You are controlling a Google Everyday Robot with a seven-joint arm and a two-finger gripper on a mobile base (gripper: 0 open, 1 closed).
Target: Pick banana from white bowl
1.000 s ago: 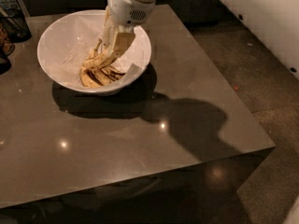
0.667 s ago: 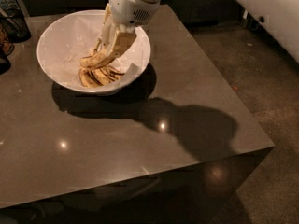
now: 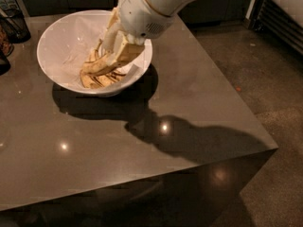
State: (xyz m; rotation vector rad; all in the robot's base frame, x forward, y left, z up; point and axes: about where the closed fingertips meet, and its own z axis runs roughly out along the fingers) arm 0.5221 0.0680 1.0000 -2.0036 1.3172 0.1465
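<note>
Worktop: the grey, glossy worktop (image 3: 142,141) carries everything, and its near half reflects ceiling lights and the arm's shadow.
White bowl: the white bowl (image 3: 57,37) sits toward the far left corner. Its sloping sides gather the fruit at the bottom, so you have to reach down from above.
Banana: the banana (image 3: 97,69) lies in the bowl's bottom on the right side, one end rising toward the tool, with the shorter bananas (image 3: 102,81) just beside and under it.
Tool: the tool (image 3: 112,59) is down inside the bowl, right at the banana. You cannot tell whether it is wide or narrow, but it appears to be holding the fruit.
Arm: the white arm (image 3: 151,4) leans in over the bowl's right rim, likely to clear the wall.
Far corner: a dark container (image 3: 14,22) stands left of the bowl.
Writing: none you can read.
</note>
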